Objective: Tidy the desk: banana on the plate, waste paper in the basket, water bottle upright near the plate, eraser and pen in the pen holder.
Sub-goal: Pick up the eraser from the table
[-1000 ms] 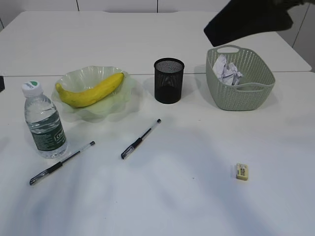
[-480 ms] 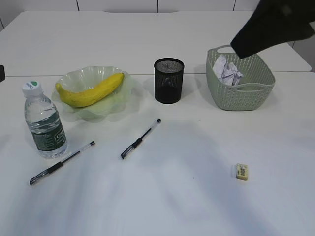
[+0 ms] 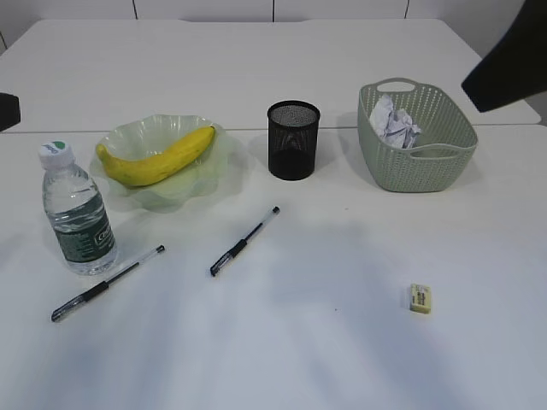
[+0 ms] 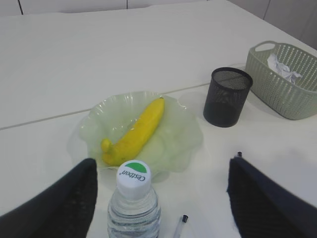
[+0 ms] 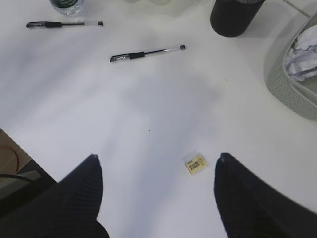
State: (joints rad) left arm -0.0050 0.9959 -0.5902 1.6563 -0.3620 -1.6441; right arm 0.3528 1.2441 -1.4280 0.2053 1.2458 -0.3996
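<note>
White desk holds a small, stiff, light eraser (image 3: 420,298) well right of the pen holder (image 3: 293,140), best pinched across its short sides by the right gripper (image 5: 156,198), which hangs open and empty above it.

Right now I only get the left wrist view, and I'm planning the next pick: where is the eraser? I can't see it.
Observer: The eraser lies on the table's right side, nearer the front than the basket.
Operator: How many pens are out? I see only tips.
Observer: Two, both lying flat: one pen beside the water bottle, the other pen in front of the pen holder.
Operator: Is the right hand carrying anything?
Observer: No. The right hand is open and empty, above the table near the eraser.
</note>
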